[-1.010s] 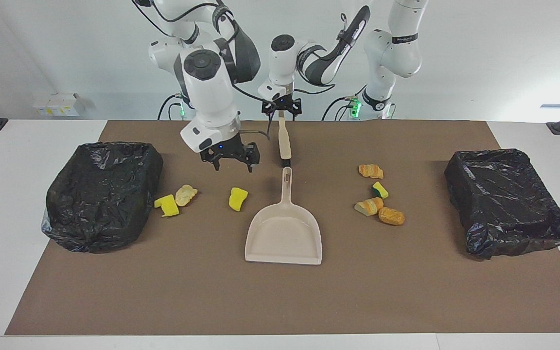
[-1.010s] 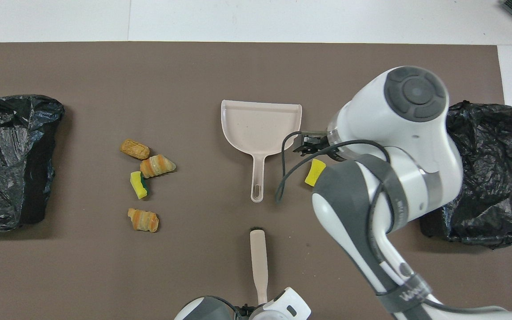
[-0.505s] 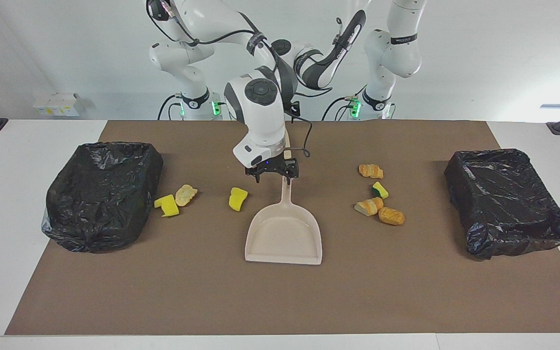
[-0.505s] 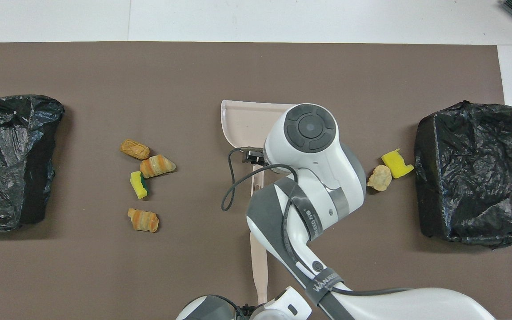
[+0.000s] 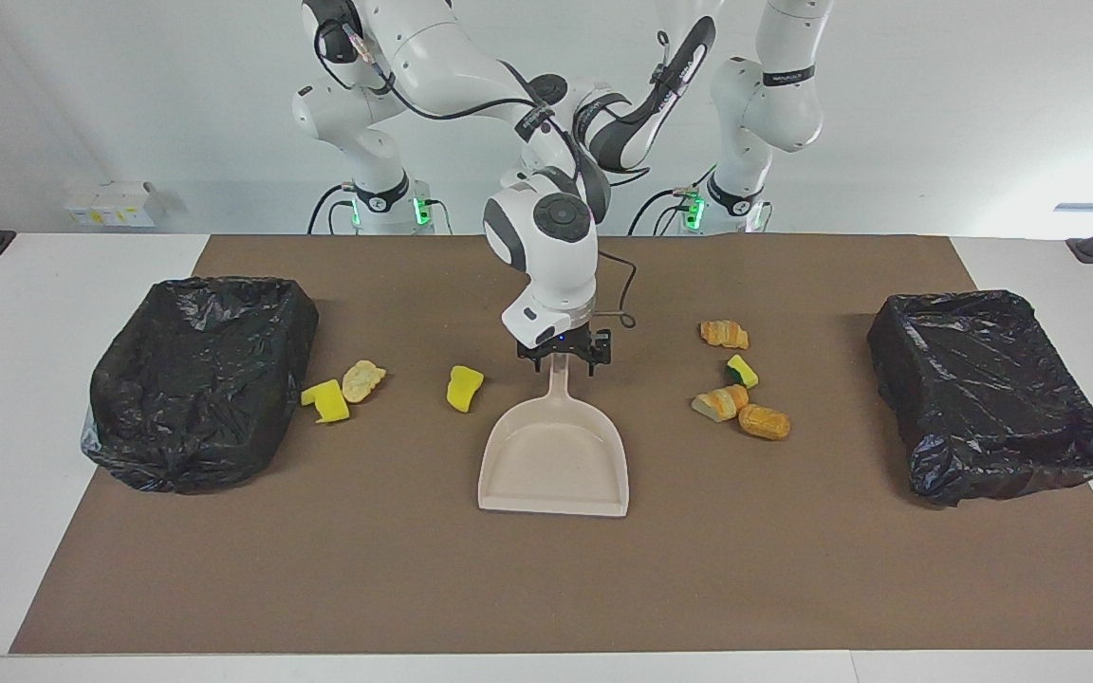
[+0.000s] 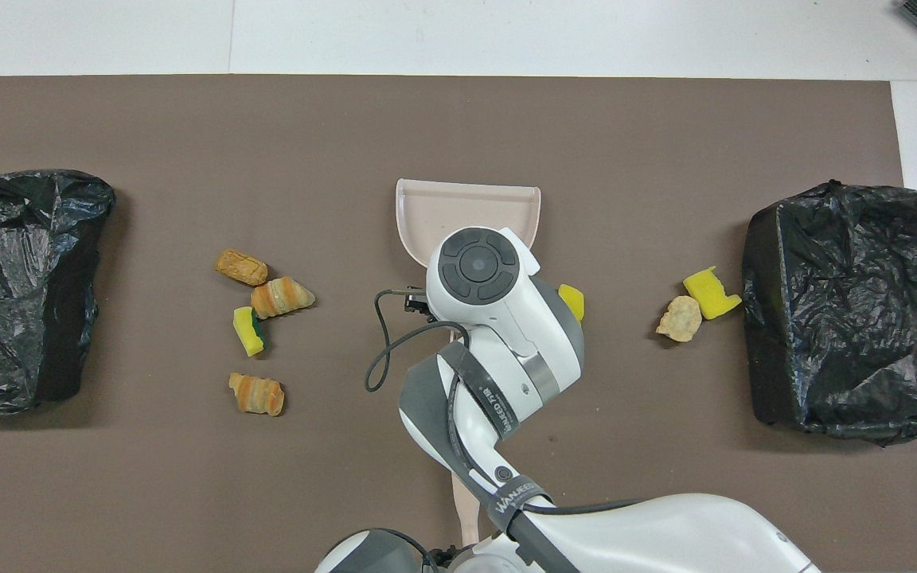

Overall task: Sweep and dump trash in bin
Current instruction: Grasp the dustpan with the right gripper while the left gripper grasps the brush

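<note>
The beige dustpan [image 5: 554,457] lies mid-mat, handle toward the robots. My right gripper [image 5: 565,359] is down at the handle's end. A strip of the beige brush handle [image 6: 464,509] shows beside the right arm and runs to my left gripper [image 6: 446,551] at the mat's near edge. Trash: a yellow sponge [image 5: 464,388] lies beside the dustpan handle. Another sponge [image 5: 326,400] and a pale pastry [image 5: 362,379] lie by the bin [image 5: 200,379] at the right arm's end. Three pastries [image 5: 764,421] and a green-backed sponge [image 5: 742,371] lie toward the left arm's end.
A second black-bagged bin [image 5: 992,394] stands at the left arm's end of the brown mat [image 5: 546,588]. In the overhead view the right arm [image 6: 498,350] covers the dustpan handle, most of the brush and part of the nearest sponge.
My right gripper swung from beside the middle yellow sponge to the dustpan handle and came down onto it. The left gripper stayed at the brush handle. No trash moved.
</note>
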Motion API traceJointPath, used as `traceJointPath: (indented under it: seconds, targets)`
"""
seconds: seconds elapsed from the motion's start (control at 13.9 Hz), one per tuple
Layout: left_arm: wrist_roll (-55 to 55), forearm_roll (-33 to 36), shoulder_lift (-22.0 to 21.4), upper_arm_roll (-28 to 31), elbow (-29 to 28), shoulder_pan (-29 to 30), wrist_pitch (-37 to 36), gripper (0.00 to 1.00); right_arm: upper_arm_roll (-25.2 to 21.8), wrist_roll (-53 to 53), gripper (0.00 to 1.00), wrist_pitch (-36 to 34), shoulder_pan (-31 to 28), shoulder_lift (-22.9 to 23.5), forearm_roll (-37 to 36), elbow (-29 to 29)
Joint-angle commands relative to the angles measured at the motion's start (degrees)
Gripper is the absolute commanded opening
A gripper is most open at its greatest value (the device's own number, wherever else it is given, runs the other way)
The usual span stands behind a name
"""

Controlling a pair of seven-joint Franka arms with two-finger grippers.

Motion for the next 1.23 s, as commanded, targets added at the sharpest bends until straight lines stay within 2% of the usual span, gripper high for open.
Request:
traceJointPath:
  seconds: [0.0, 0.07, 0.14, 0.43, 0.65, 0.94, 1.15]
  targets:
    - [2.39, -0.76, -1.71, 0.83, 0.48, -0.55, -3.26, 0.0, -0.03, 0.6, 0.48, -0.18, -0.1, -1.07, -1.25, -1.19]
    - [2.56, -0.76, -2.32, 0.92, 0.48, -0.46, -3.79, 0.0, -0.03, 0.25, 0.27, -0.62, -0.1, -1.07, -1.51, -1.1]
    - [2.65, -0.76, -2.58, 0.92, 0.48, -0.46, -4.49, 0.0, -0.03, 0.24, 0.02, -1.49, -0.02, -1.07, -1.51, -0.92]
    - [4.93, -0.76, -5.48, 1.27, 0.48, 1.11, -11.32, 0.0, 0.06, -3.52, 0.0, -5.43, -2.03, -3.88, -0.29, -0.83]
    - [8.44, -0.76, -8.64, 1.27, -0.21, 3.48, -20.2, 0.0, 0.06, -15.35, 0.0, -6.86, -2.65, -6.34, -0.19, -0.75]
    - [13.01, -0.67, -11.54, 1.27, -0.31, 13.75, -27.5, 0.0, 0.06, -31.87, 0.0, -8.79, -5.63, -8.45, -0.28, -0.75]
    - [18.28, -0.5, -16.28, 1.36, -0.04, 23.06, -31.56, 0.0, 0.06, -52.58, 0.0, -12.03, -8.79, -9.51, -0.45, -0.75]
